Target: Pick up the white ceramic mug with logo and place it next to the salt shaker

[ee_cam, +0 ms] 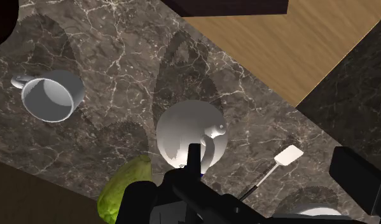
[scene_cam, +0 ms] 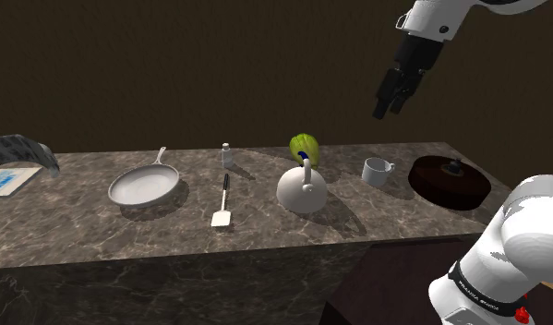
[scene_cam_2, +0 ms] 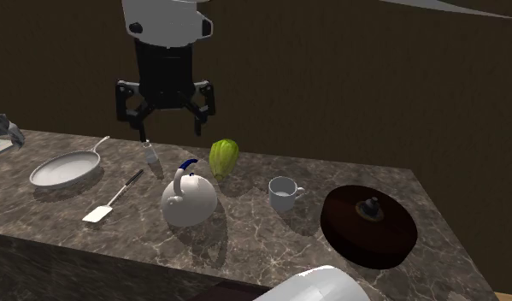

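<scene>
Plain white mug [scene_cam: 377, 170] stands upright on the dark marble worktop [scene_cam: 265, 226], between the white kettle [scene_cam: 302, 187] and a dark round lidded dish [scene_cam: 450, 180], touching neither. No logo can be made out. Salt shaker [scene_cam: 225, 155] stands well apart, beyond the kettle, beside a green leafy vegetable [scene_cam: 305, 148], a spatula [scene_cam: 222, 205] and a frying pan [scene_cam: 145, 186]. End effector [scene_cam_2: 171, 131] hangs high above the worktop, fingers spread, holding nothing.
</scene>
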Motion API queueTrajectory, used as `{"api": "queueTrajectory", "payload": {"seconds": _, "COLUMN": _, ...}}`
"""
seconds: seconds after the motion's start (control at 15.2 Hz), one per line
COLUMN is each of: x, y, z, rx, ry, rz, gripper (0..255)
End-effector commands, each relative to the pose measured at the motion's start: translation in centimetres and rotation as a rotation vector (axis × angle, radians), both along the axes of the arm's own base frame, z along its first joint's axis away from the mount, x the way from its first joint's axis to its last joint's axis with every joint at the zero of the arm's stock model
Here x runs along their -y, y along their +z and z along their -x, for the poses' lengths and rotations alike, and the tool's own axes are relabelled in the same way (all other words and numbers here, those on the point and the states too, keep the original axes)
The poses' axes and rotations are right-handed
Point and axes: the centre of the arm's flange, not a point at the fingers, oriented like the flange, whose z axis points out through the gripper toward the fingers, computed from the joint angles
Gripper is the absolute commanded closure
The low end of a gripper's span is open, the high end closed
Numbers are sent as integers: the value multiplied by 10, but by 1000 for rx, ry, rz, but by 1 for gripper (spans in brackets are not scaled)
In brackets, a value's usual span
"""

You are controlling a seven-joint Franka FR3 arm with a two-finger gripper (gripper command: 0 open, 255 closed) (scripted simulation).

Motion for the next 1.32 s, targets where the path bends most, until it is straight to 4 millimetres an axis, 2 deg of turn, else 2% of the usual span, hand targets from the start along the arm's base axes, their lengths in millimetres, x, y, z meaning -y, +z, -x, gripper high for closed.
{"api": "queueTrajectory", "payload": {"seconds": 0.0, "x": 0, "y": 0, "z": 0, "rx": 0, "ry": 0, "rz": 0, "gripper": 0}}
{"api": "queueTrajectory", "payload": {"seconds": 1.25, "x": 136, "y": -192, "z": -51, "rx": -34, "ry": 8, "rz": 110, "gripper": 0}}
